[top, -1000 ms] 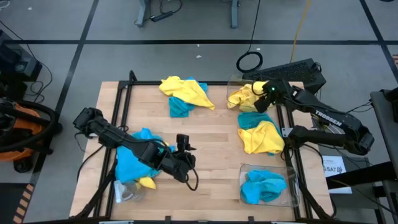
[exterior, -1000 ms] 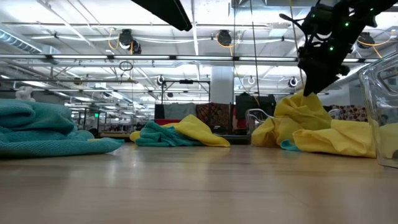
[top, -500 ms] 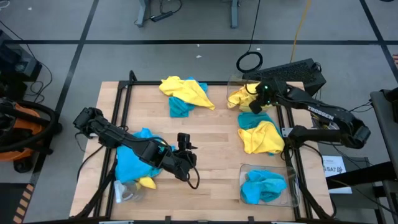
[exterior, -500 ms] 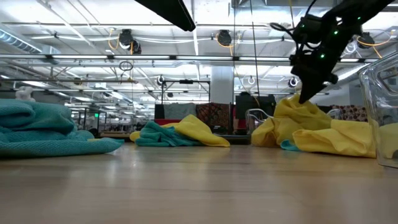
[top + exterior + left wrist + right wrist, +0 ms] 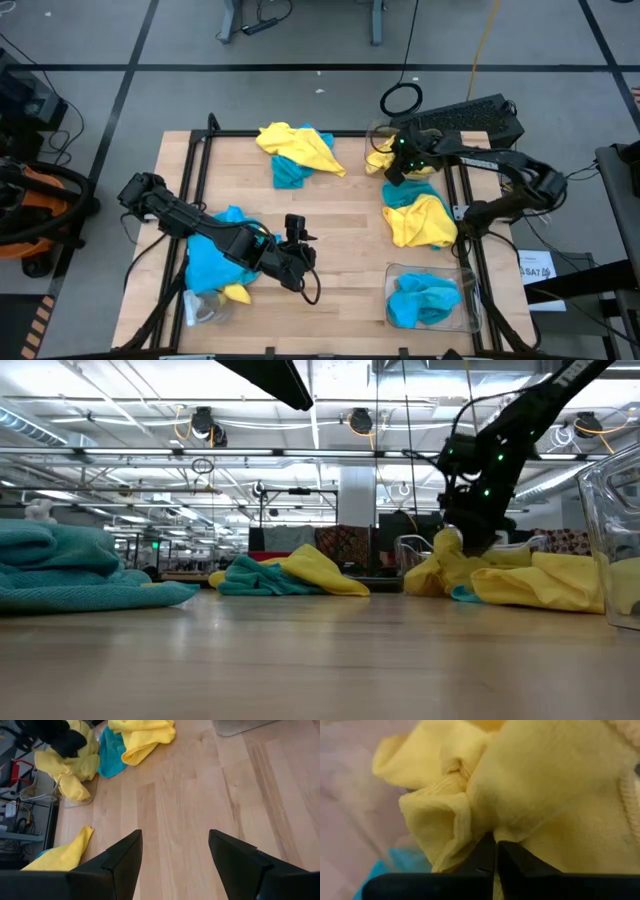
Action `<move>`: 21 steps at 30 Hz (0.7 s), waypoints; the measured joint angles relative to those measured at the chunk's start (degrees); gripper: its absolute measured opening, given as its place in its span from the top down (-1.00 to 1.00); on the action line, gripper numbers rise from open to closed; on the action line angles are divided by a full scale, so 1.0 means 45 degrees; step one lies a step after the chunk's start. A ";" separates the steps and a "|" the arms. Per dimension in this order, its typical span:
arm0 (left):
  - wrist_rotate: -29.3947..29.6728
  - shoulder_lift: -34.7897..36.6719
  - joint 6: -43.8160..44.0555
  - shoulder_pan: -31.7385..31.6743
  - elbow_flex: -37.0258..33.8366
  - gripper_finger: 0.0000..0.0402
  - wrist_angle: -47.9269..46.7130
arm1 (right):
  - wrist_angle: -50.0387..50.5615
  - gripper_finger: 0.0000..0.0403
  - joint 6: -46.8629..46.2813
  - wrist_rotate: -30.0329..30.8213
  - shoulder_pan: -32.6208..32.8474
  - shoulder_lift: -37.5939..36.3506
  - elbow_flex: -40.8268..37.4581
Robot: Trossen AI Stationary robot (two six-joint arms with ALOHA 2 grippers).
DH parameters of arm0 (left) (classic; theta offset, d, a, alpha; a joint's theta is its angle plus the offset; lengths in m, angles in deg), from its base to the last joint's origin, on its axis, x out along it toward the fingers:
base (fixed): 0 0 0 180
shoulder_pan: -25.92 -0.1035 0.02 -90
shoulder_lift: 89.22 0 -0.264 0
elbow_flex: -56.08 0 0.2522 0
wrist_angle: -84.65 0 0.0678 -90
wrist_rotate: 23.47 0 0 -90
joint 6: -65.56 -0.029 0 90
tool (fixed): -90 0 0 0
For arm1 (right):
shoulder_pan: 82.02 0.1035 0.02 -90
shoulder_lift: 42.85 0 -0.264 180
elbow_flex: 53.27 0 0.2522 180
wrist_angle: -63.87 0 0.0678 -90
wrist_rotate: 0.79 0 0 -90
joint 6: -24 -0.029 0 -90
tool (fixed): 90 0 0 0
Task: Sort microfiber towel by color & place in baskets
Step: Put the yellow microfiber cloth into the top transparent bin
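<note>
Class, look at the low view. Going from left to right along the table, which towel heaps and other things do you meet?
Turquoise towel heap → turquoise and yellow towel pile → right gripper shut on the yellow towel → clear basket at the right edge.

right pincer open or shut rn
Shut. In the right wrist view the right pincer has its two dark fingers pressed together, pinching a fold of yellow towel.
</note>
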 joint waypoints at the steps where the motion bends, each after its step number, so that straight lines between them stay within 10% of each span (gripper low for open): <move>1: 0.0002 0.0000 0.0003 0.0000 0.0000 -0.17 -0.0002 | -0.0105 0.96 0.0008 0.0025 0.0000 0.0234 0.0002; 9: -0.0284 -0.0002 0.0039 0.0000 0.0000 -0.17 -0.0034 | -0.0452 0.93 0.0044 -0.0055 -0.0010 0.0766 0.0045; 21: -0.0304 0.0000 0.0049 0.0000 0.0000 -0.17 -0.0034 | 0.1166 0.81 0.0287 -0.0332 0.0019 -0.2726 -0.0034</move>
